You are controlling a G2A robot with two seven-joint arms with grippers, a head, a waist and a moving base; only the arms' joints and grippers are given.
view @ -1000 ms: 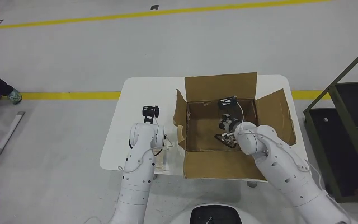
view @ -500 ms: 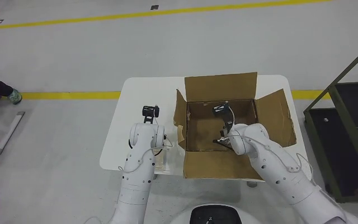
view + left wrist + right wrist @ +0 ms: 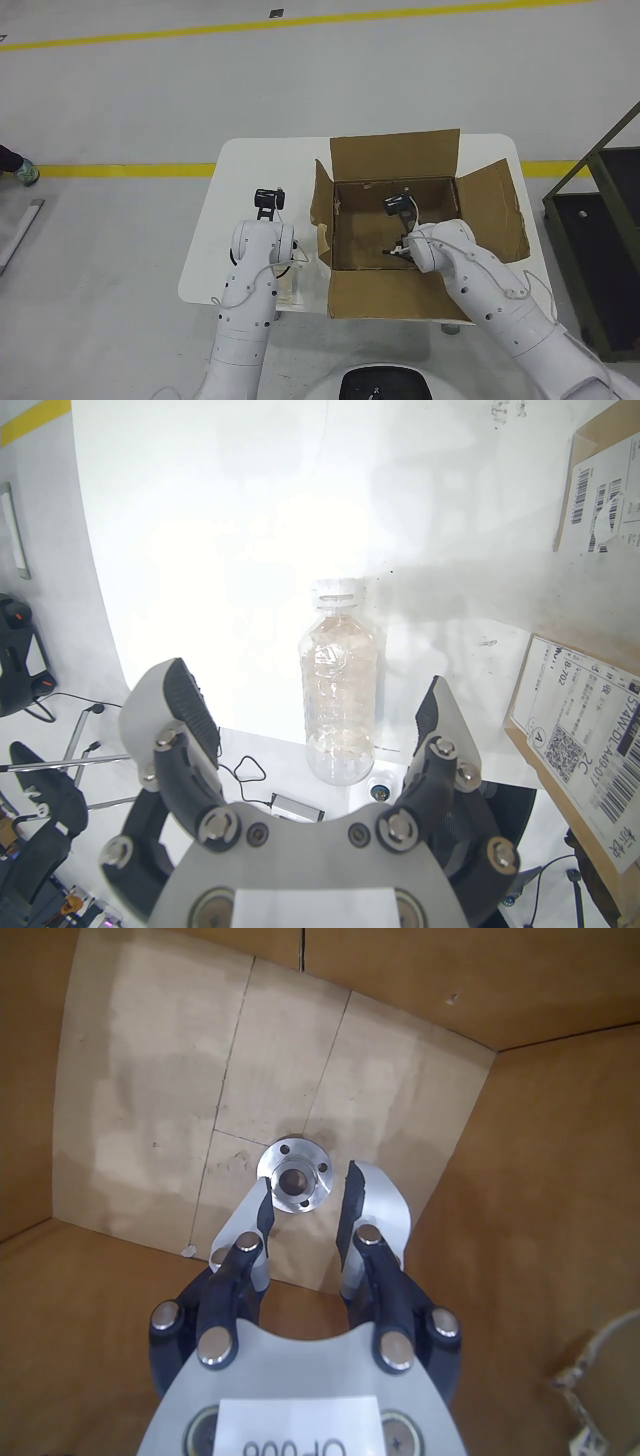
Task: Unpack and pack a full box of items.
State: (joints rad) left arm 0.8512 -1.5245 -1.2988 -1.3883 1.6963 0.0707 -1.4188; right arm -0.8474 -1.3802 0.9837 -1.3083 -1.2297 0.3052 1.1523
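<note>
**A:** Where did we have the right gripper (image 3: 310,1185) at that point?

**B:** Down inside the cardboard box (image 3: 392,158), jaws partly open and holding nothing. The metal flange (image 3: 295,1182) lay flat on the box floor, right at the fingertips. One pad was at its rim and the other stood a little apart from it.

**A:** So what worried us?

**B:** We judged that the flange sat off-centre between the pads. Closing there could have shoved it sideways or tipped it on edge, since a thin rim of smooth metal gives rubber little to bite.

**A:** And the left gripper (image 3: 312,695)?

**B:** Spread wide and empty above the white table (image 3: 225,525). The clear bottle (image 3: 340,700) lay beneath it with its cap pointing away. We thought its base was close to the table's edge, so a careless nudge could have rolled it off.
</note>
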